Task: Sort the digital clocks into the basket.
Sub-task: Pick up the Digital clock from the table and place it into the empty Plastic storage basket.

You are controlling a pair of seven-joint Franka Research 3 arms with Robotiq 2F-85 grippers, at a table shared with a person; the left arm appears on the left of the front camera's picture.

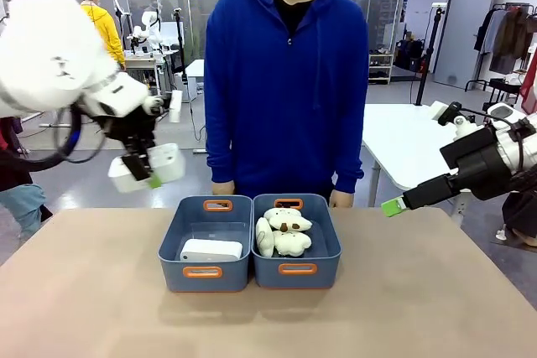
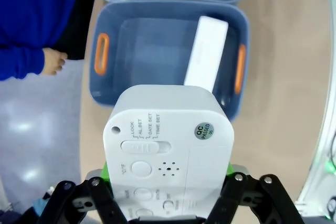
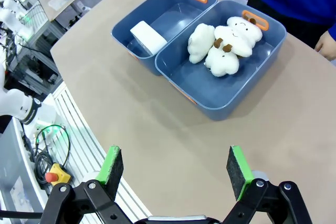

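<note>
Left gripper [image 1: 144,171], seen from the front, pinches a white digital clock [image 1: 159,165] in the air, up and to the left of the basket [image 1: 206,244], where the second clock [image 1: 211,250] already lies across the near end on the tan table [image 1: 92,291]. Its wrist camera looks down the held clock's long axis at that tub just ahead, far half free, so this arm is the nearer. Right gripper [image 3: 176,168] hangs with fingers spread and nothing between them over bare table, well apart from the tubs, with the plush toys [image 3: 223,43] in the adjoining tub [image 3: 262,64] and the person's hand [image 3: 328,45] beyond.

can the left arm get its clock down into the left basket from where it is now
Probably yes. The left pincer is shut on a digital clock above the basket, whose top is open. One clock lies along one side, leaving bare floor beside it, and the person's hand rests outside the rim.
</note>
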